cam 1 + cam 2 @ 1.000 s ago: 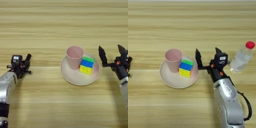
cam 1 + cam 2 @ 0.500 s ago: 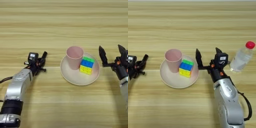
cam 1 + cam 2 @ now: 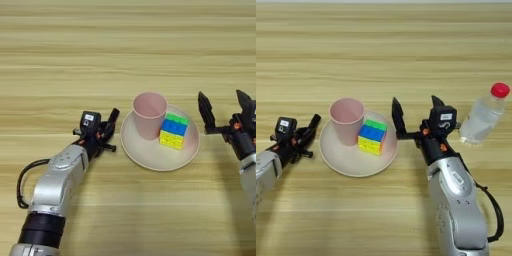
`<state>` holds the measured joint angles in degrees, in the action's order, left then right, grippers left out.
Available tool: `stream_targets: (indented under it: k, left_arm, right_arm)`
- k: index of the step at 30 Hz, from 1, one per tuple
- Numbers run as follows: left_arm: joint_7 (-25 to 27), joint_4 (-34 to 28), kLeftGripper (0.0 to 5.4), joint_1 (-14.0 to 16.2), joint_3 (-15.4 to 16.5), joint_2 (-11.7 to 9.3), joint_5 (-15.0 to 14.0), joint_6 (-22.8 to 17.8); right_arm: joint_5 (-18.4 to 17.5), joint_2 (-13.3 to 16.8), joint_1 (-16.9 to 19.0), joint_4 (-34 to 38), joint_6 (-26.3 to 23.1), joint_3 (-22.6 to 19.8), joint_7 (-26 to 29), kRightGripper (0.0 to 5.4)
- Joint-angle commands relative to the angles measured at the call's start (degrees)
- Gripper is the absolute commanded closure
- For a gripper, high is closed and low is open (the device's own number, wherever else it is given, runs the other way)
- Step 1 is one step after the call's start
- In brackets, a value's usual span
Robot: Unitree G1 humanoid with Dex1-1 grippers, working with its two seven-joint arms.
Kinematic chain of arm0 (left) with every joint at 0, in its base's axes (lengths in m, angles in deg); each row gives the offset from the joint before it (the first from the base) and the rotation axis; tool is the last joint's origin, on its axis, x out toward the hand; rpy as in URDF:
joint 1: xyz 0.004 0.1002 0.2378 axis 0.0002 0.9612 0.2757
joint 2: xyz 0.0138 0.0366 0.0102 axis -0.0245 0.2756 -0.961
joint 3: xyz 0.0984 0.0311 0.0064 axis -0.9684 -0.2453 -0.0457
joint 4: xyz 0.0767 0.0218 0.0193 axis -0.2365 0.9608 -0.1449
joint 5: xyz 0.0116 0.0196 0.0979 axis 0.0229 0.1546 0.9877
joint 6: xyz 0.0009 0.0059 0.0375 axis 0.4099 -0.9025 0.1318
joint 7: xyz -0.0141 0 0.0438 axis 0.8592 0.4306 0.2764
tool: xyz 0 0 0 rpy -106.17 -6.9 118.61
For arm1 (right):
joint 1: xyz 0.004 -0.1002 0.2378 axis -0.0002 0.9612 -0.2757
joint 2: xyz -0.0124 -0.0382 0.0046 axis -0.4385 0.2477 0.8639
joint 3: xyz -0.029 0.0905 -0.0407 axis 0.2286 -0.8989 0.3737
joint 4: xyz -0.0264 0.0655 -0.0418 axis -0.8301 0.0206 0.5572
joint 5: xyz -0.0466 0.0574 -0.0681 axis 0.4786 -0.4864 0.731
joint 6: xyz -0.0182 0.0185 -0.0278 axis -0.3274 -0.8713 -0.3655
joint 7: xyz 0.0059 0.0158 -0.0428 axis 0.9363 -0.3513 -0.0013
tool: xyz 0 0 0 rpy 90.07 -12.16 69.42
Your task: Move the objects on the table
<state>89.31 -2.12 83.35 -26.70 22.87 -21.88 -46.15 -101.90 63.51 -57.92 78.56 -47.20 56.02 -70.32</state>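
Past the far edge of the table (image 3: pixel 384 50), 1 thin pale strip (image 3: pixel 384 1) runs along the top; what it is cannot be told.

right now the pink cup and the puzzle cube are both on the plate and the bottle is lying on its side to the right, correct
Not quite. The pink cup and puzzle cube do sit on the plate, but the bottle stands upright with its red cap on top, as the right eye view shows. It is to the right.
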Motion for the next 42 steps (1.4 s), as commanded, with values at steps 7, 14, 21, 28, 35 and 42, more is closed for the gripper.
stream_targets:
  k: [7, 14, 21, 28, 35, 42]
  left_arm:
    - [-1.89, 2.22, 3.45, 4.24, -1.6, 0.76, 1.79, -3.29]
    - [-2.72, 2.18, 2.65, 3.68, -0.93, 0.55, 1.83, -2.56]
    - [-3.29, 1.53, 1.84, 1.71, 1.98, 0.12, 0.88, -1.78]
    - [-3.57, 2.26, 0.94, 1.16, 2.96, 0.96, 0.4, -0.66]
    - [-3.24, 2.58, 0.29, 0.7, 3.5, 1.52, 0.26, -0.45]
    - [-2.71, -0.03, 0.02, 0.58, 3.42, 1.71, -0.3, -1.1]
  right_arm:
    - [0.18, 0.2, -0.06, -0.17, 0.49, -0.22, -0.19, 0.0]
    - [0.21, 0.42, 0.02, -0.2, 0.49, -0.27, -0.11, 0.0]
    - [0.08, 0.5, -0.02, -1.15, 0.99, -0.4, 0.18, 0.0]
    - [0.0, 0.81, -0.02, -1.1, 0.97, -0.34, 0.42, 0.0]
    - [0.1, 0.89, -0.23, -1.3, 0.93, -0.21, 0.5, 0.0]
    - [0.13, 0.8, -0.16, -1.38, 1.07, -0.14, 0.47, 0.0]
